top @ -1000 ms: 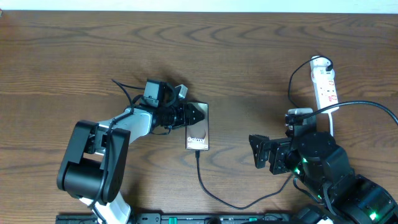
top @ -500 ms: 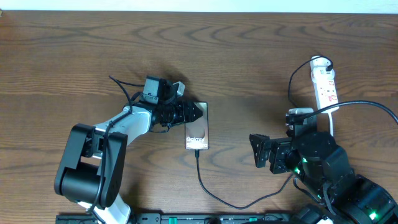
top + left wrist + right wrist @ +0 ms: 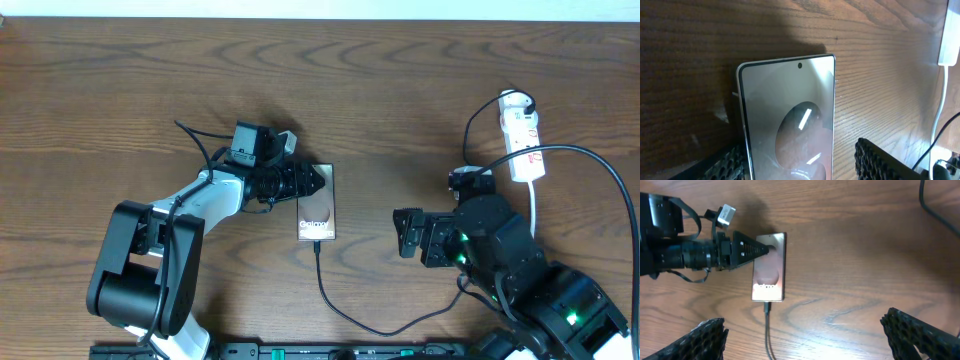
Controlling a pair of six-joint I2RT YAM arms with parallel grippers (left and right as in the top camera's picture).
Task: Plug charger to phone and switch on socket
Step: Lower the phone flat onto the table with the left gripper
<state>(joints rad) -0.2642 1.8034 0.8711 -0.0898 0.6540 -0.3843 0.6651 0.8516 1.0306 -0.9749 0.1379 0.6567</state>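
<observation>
1. Grey phone (image 3: 317,210) lies flat on the table (image 3: 400,90), in the middle, between my two arms.
2. The charger (image 3: 335,300) has its tip in the phone's bottom edge, so I think the plug-in part is done.
3. My left gripper (image 3: 319,181) has just let its jaws go a bit wider. It sits at the phone's other end, away from the charger. The phone shows between the fingers with a gap, so nothing is pinched. I think that means I am letting the phone go.
4. My right gripper (image 3: 403,233) is wide open and empty.
5. A second ago my right arm was higher. Now it has moved down and a little left, slightly away from the socket (image 3: 522,130) at the far right.
6. The phone and charger have not moved since then.
7. Only the socket switch is left, I think, and my right arm is the near one.
</observation>
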